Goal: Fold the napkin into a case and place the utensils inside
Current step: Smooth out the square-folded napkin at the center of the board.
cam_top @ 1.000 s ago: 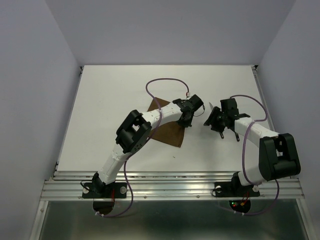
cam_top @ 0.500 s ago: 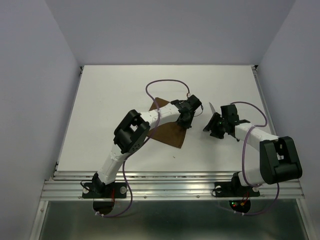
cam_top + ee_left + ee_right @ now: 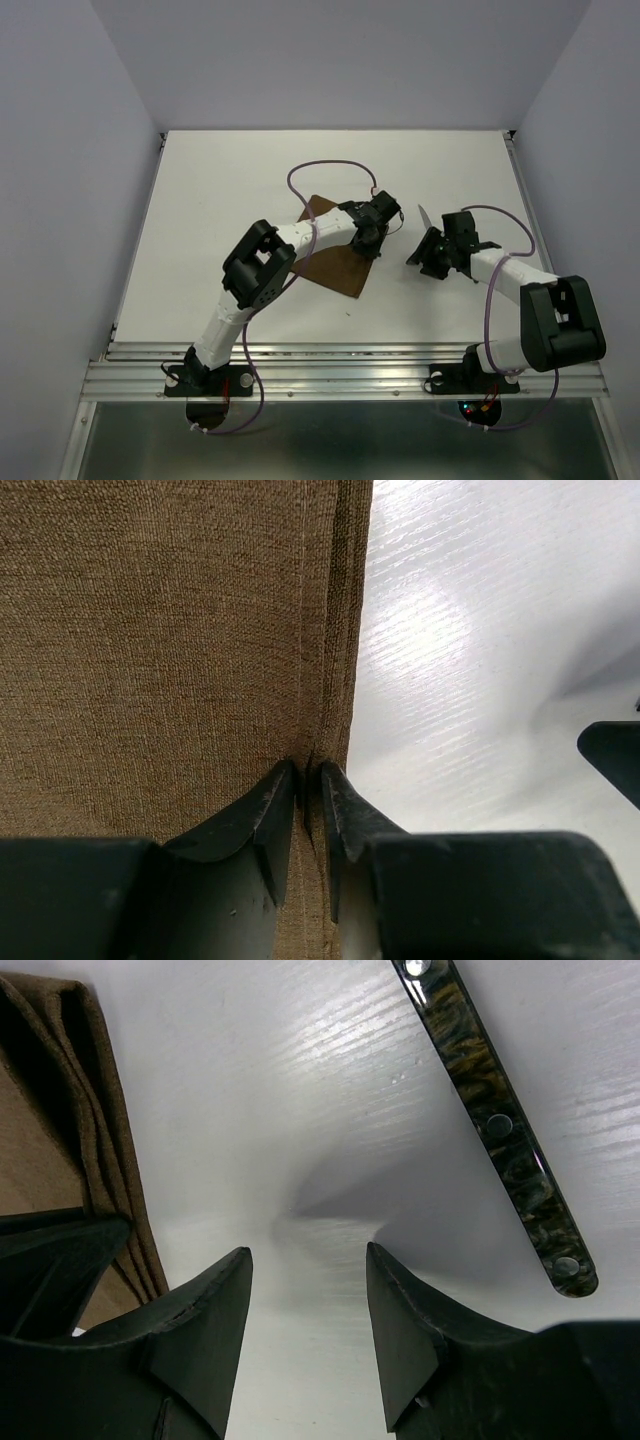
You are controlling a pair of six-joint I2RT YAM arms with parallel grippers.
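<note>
The white table [image 3: 200, 200] carries the napkin [image 3: 338, 272], which lies as a folded brown panel under the left arm, its layered edge facing the right arm. The cloth has shifted slightly over the last second.

The left gripper [image 3: 308, 772] has drawn back slightly toward the cloth and eased from a tight pinch. Its jaws now stand narrowly apart at the stitched hem of the fold's edge, and the cloth lies flat beneath them. Judgement: the fold has been released and holds its shape.

The right gripper [image 3: 308, 1252] has dropped nearer the table beside that edge. Its jaws are wide, holding nothing, over bare surface.

The knife [image 3: 500, 1120] lies just beside it, untouched. The fork cannot be found. Judgement: the case looks nearly formed, and loading the utensils remains.
</note>
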